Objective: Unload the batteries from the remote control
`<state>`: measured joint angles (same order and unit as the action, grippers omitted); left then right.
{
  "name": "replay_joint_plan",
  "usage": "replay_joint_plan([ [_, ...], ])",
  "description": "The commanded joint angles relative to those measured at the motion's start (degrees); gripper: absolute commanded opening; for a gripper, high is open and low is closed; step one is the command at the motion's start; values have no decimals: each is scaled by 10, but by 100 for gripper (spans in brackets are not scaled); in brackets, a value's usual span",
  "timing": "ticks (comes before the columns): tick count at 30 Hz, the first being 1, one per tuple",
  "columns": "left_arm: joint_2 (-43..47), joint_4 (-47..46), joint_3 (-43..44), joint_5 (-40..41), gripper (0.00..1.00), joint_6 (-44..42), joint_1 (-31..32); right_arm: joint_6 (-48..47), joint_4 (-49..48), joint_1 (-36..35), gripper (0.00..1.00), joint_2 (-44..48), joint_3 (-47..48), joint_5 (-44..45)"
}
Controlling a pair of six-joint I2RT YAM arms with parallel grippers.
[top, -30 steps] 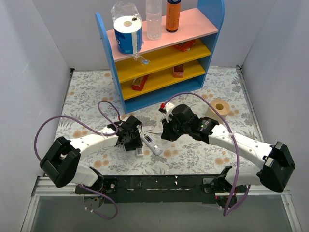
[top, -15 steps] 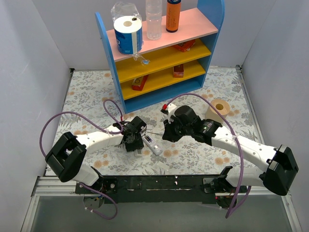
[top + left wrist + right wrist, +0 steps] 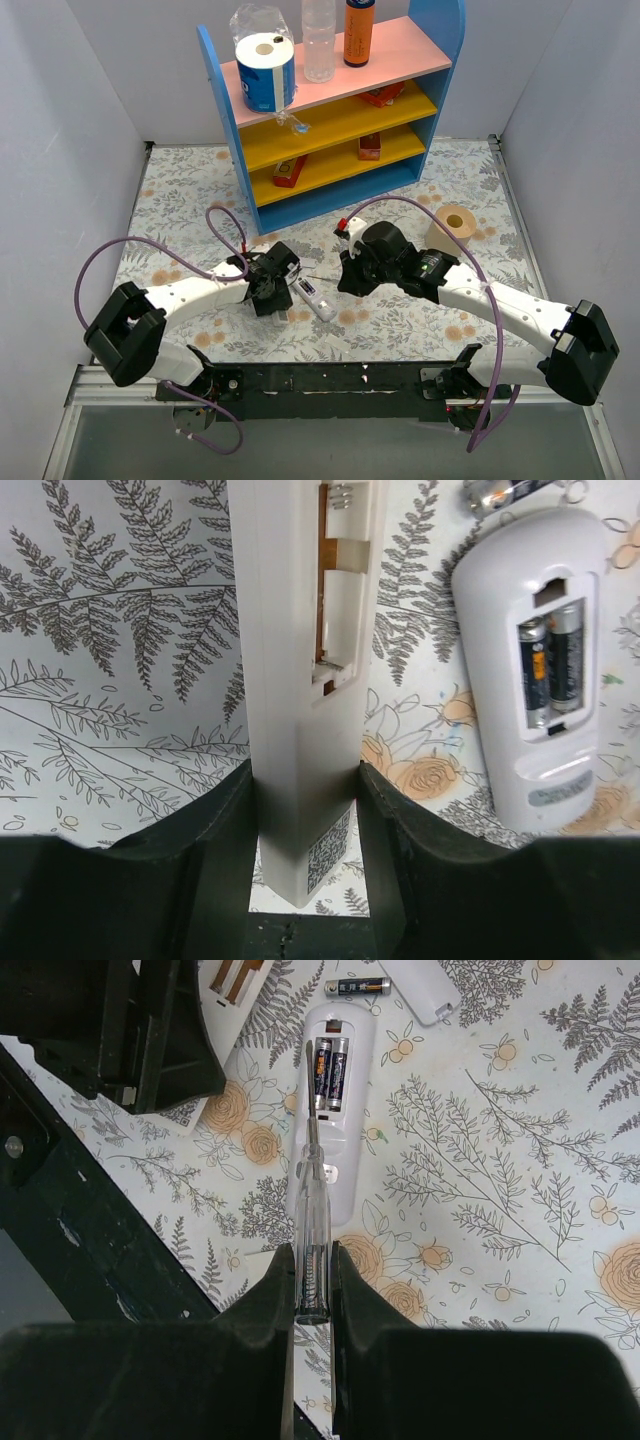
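Observation:
A white remote lies face down on the floral table, also in the top view and the left wrist view. Its compartment is open, with two dark batteries side by side inside. My right gripper is shut on a thin clear pen-like stick. The stick's tip is at the left edge of the batteries. My left gripper is shut on a second white remote, whose open compartment is empty. In the top view the grippers flank the lying remote, left and right.
A loose battery and a white cover piece lie just beyond the remote. A blue shelf unit with boxes, bottles and a paper roll stands behind. A tape roll sits at the right. White walls enclose the table.
The left gripper shifted slightly right, then back left, keeping its remote. The right gripper eased a little away from the lying remote and has held still since. Both grips are unchanged.

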<state>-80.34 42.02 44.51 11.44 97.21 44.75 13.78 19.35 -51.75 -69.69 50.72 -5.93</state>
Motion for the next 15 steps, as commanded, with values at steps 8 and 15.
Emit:
replay_joint_plan([
  [8, 74, 32, 23, 13, 70, 32, 0, 4, -4, 6, 1, -1, -10, 31],
  [15, 110, 37, 53, 21, 77, 26, -2, 5, 4, 15, 1, -2, -12, 32],
])
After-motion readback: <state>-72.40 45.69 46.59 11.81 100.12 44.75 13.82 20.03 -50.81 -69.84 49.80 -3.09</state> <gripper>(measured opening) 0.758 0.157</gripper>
